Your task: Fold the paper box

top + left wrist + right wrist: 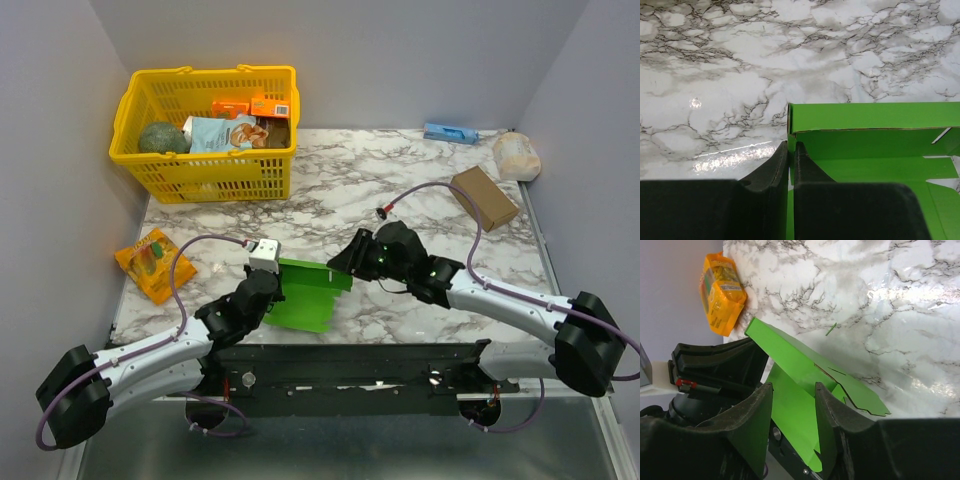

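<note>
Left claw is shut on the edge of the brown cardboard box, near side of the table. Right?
Not quite. The left claw is shut, but on the edge of the green paper box, as the left wrist view shows: thin green card pinched between its fingers. The near side of the table is right. The brown cardboard box lies apart at the far right in the top view.

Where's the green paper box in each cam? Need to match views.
Top external: paper box low centre, between the two arms' wrists.
Left wrist: paper box lower right, its edge in the left end effector.
Right wrist: paper box centre, slanting down-right, one panel passing between the fingers of the right end effector.
Shared landmark: marble table, in all three; orange packet in top external and right wrist only.
</note>
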You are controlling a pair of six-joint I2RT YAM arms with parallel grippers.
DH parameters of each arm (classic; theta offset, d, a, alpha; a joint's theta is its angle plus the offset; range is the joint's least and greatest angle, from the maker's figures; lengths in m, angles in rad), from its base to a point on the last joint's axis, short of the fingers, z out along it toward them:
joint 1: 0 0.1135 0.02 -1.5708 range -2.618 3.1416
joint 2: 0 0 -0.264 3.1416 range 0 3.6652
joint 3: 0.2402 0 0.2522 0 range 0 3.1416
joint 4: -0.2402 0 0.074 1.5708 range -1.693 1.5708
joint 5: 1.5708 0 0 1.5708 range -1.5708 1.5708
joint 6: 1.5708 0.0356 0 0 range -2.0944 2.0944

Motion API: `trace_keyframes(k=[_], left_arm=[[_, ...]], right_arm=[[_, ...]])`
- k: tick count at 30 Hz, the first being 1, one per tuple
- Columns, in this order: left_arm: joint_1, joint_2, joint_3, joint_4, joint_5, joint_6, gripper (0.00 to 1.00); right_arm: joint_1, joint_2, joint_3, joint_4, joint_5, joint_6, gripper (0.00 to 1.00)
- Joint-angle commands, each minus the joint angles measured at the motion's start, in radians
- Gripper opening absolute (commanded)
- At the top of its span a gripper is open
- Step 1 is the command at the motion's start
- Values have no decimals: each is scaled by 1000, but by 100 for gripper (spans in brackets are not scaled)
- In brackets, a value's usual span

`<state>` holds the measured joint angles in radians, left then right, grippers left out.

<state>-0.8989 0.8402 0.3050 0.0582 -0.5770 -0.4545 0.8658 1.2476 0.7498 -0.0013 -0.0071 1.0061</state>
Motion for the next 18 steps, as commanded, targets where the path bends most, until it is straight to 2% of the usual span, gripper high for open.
trace_keyframes(k=[1, 18], left_arm=[[-3, -18, -4, 29, -43, -12, 6], [-11, -38, -15, 37, -37, -1, 5]], right_arm=[[10, 3, -12, -46, 32, 15, 47], [12, 99, 19, -8, 33, 31, 48]])
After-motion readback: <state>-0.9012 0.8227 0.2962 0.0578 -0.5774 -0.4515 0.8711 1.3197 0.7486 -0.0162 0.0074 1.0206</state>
